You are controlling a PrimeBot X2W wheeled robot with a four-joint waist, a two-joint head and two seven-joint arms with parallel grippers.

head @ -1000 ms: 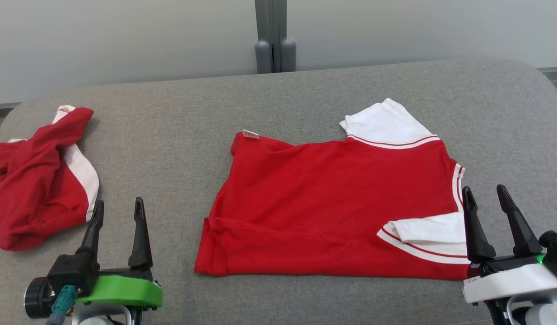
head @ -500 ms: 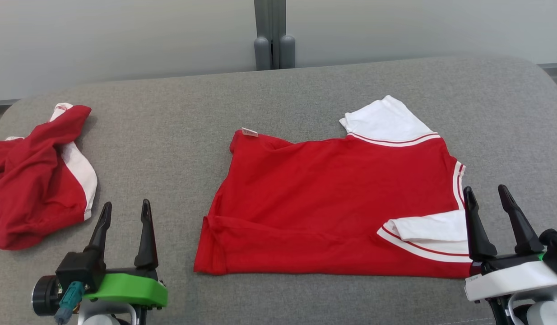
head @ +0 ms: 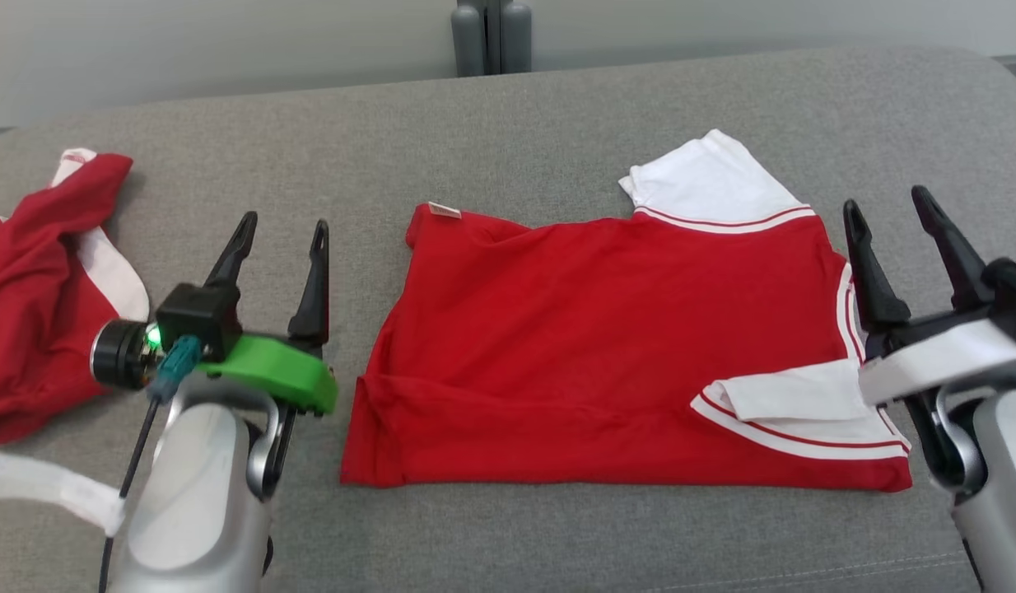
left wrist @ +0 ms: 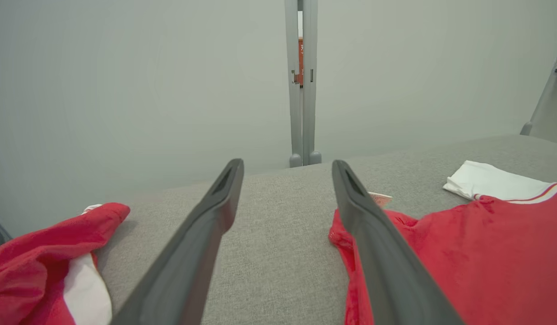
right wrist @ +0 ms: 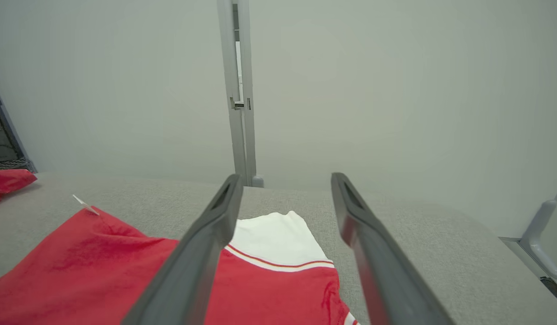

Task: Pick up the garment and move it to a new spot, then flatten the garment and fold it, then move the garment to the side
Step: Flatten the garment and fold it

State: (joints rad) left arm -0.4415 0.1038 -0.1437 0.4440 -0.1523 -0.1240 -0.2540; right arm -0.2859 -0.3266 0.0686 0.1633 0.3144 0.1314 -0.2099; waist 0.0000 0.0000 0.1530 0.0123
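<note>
Red cloth lies bunched at the far left of the grey padded surface [head: 508,123]: a crumpled red-and-white garment [head: 39,288]. Just to its right the left gripper [head: 284,221] hovers over bare padding, its two dark fingers spread apart and holding nothing. Next comes the red shirt [head: 607,329], spread flat in the middle, its label corner near that gripper. One white sleeve points toward the wall and the other is folded over the front by the near edge. At the shirt's right edge hangs the right gripper [head: 885,199], fingers likewise parted and empty, beside the striped trim.
</note>
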